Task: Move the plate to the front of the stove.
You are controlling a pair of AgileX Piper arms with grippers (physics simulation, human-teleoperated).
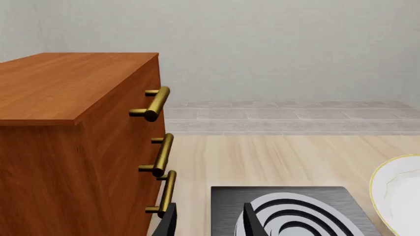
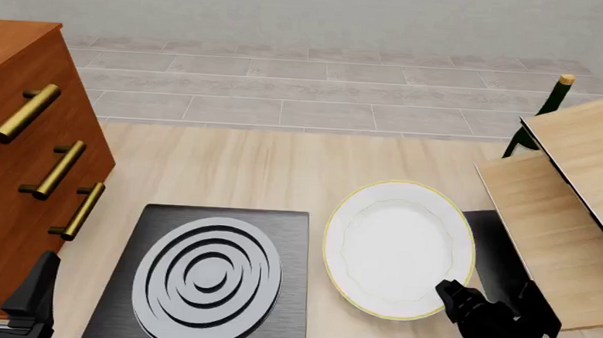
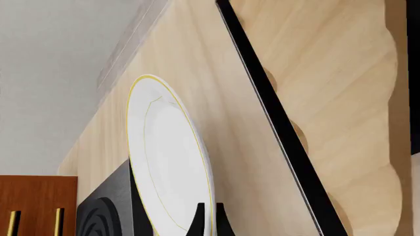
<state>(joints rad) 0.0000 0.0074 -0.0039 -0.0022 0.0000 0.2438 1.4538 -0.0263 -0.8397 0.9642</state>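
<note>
Two hands are in play, but only the right hand [image 2: 452, 295] is working: its fingers are pinched almost together on the near rim of the plate [image 2: 399, 248], as the right wrist view shows, with the thin gold-edged lip caught between the tips. The left hand [image 2: 7, 284] hangs released at the near left, beside the wooden drawer cabinet [image 2: 18, 162], its fingers spread and holding nothing.

The plate sits just right of the stove [image 2: 208, 276], its left edge close against the black slab and its right side over a thin dark mat [image 2: 489, 241]. In the wrist view it looks tipped up on the held side, though the front view cannot confirm a lift.

My judgement on handling: a glazed plate is stiff, smooth and fairly light, yet held only at one edge it will tend to swing or slip out of a narrow pinch. The rim is the only place to take it, so the grip should stay firm and the carry low and slow. Wooden boards [image 2: 579, 191] crowd the right side, leaving little room to swing
</note>
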